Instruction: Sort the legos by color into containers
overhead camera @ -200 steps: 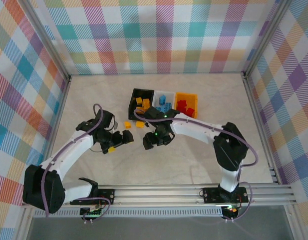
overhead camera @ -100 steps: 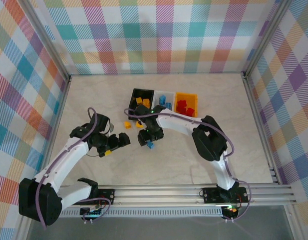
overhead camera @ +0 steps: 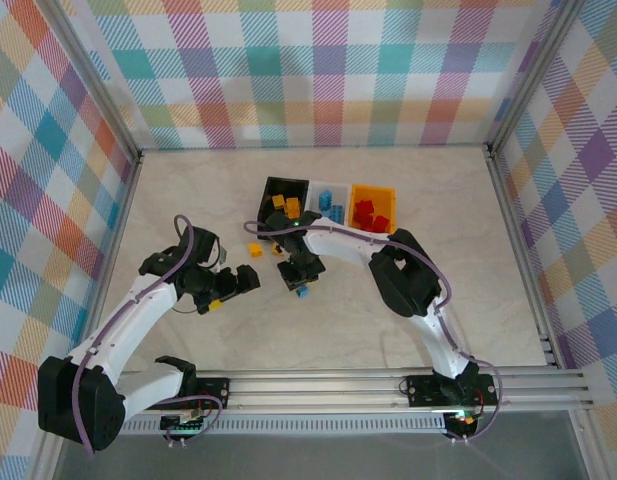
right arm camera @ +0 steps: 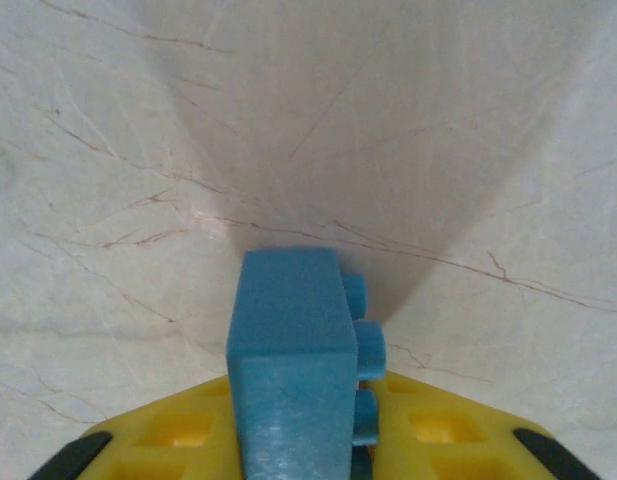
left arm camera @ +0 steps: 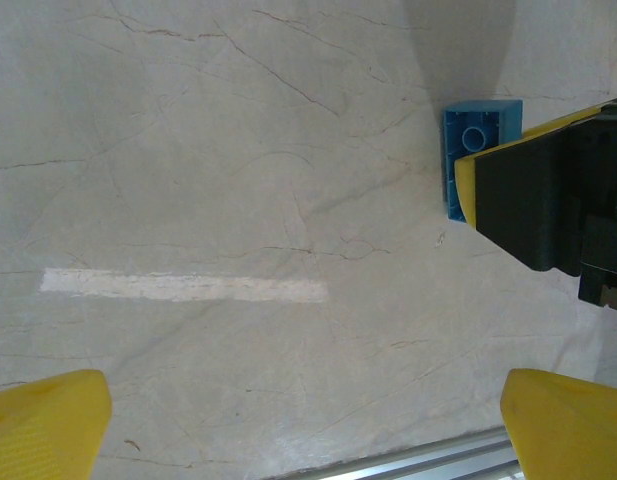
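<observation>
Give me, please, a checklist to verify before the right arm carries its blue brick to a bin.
1. Grip: the right gripper is shut on the blue brick, which sits between its yellow pads: ok.
2. Brick lifted off the table: cannot tell.
3. Goal: the white bin already holds blue bricks and seems to have room: ok.
4. The left gripper is open and empty, beside the brick and not on the side of the bins: ok.
5. The loose yellow bricks lie to the left of the straight way to the bin: probably ok.
</observation>
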